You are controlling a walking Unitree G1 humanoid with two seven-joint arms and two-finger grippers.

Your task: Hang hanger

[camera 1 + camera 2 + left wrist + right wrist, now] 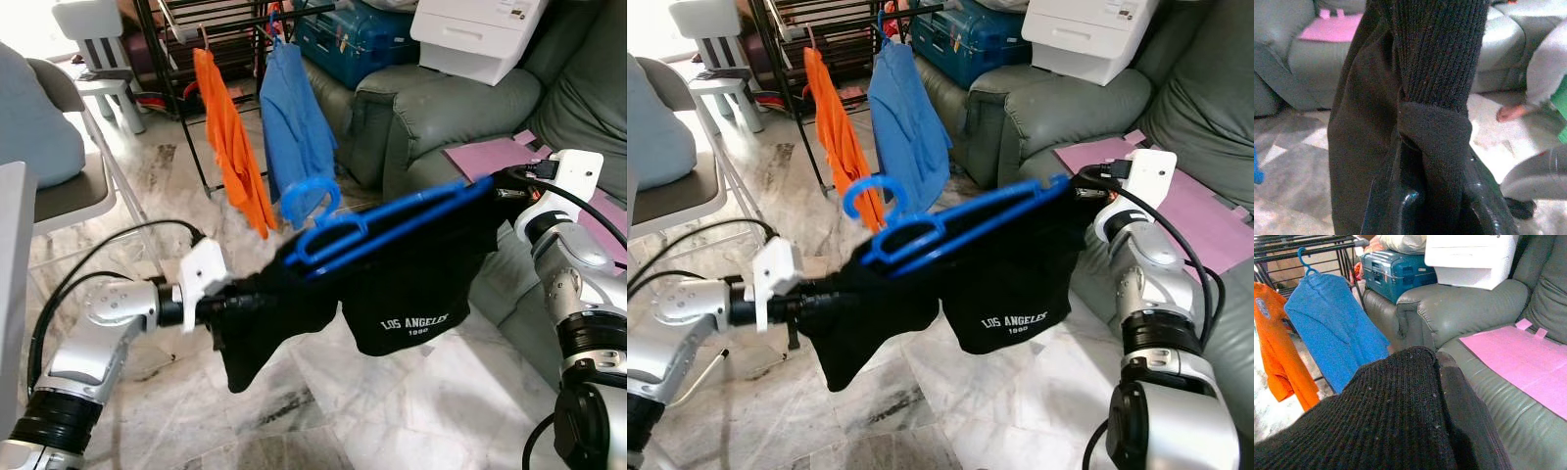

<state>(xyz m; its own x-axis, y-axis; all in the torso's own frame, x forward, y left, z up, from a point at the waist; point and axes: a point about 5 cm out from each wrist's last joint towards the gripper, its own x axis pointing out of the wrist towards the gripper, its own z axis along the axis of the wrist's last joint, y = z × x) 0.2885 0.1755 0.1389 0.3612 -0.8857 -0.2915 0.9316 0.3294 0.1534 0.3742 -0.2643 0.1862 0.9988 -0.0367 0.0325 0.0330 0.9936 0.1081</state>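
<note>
— While the black shorts are sagging like that over the blue hanger (372, 227), how is the load going to behave?

— Limp and light, I'd judge. The hanger is hanging in the air between the two arms, tilted, its hook (309, 201) pointing up toward the drying rack (211, 29).

— And the grippers?

— The left gripper (220, 305) is pinching the shorts' ribbed waistband; the left wrist view is showing cloth clamped between its fingers (1403, 208). The right gripper (490, 188) is buried in knit fabric, and it is closed.

— Where should it be held?

— Probably on the stiff plastic near the hook, since cloth alone is likely slipping and letting the hanger swing beside the orange shirt (230, 147) and blue shirt (299, 127).
</note>
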